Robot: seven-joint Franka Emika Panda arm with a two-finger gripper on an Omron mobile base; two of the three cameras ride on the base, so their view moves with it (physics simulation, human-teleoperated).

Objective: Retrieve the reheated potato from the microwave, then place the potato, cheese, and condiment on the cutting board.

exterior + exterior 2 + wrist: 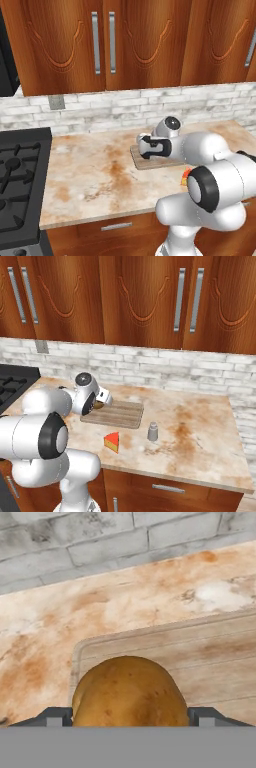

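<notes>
One cutting board (116,414) lies on the counter (200,431), long axis across the arm's reach, directly below and ahead of the gripper (102,398). Gripper clamped on the one potato (130,693), over the board's near-left corner. One cheese (112,442) wedge, one small grey condiment shaker (153,432), both off the board, nearer the counter's front edge.

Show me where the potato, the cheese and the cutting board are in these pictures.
potato (130,692), hand view, middle of its skin.
cheese (112,442), right base view, orange face of the wedge.
cutting board (120,413), right base view, bare wood.
</notes>
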